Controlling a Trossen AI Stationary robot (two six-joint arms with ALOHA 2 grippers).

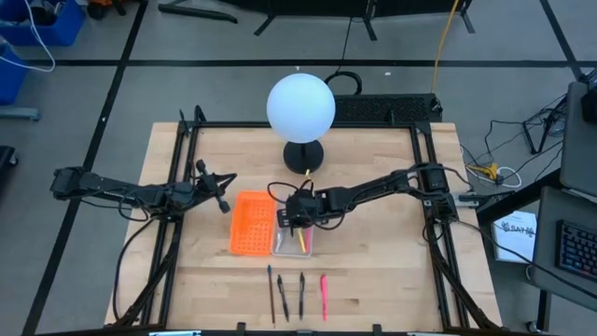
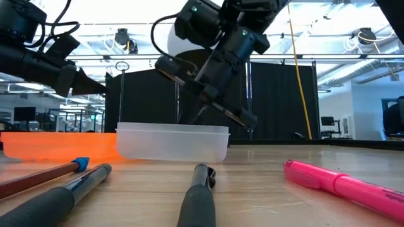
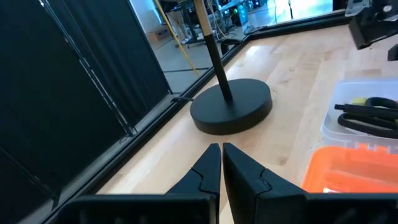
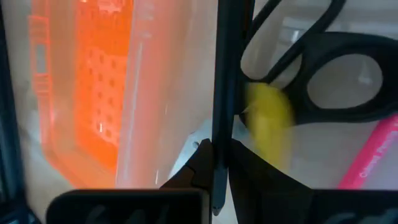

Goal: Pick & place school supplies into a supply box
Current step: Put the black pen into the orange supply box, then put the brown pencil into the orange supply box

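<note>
The supply box lies mid-table: a clear tray (image 1: 291, 241) joined to an orange grid half (image 1: 250, 224). The tray holds black-handled scissors (image 4: 342, 81), a yellow piece (image 4: 270, 118) and a pink pen (image 4: 373, 155). My right gripper (image 1: 295, 218) hangs over the tray, shut on a slim dark pen (image 4: 224, 74). My left gripper (image 1: 224, 193) is shut and empty, above the table left of the orange half. Several pens lie on the table nearer the front edge: a brown pencil (image 1: 270, 291), two dark pens (image 1: 283, 299) (image 1: 301, 294) and a pink one (image 1: 324, 295). My right gripper pinches the dark pen's shaft (image 4: 219, 140) between its two fingers. The fingers (image 2: 208, 101) slant down from above over the clear tray. The pen runs on past the fingertips, above the scissors in the tray. I cannot tell whether its far end touches the tray.
A white globe lamp (image 1: 300, 105) stands on a black round base (image 3: 231, 107) behind the box. A black frame rail (image 1: 298, 124) runs round the table. The loose pens also show close in the low view, the pink one (image 2: 341, 186) at the right.
</note>
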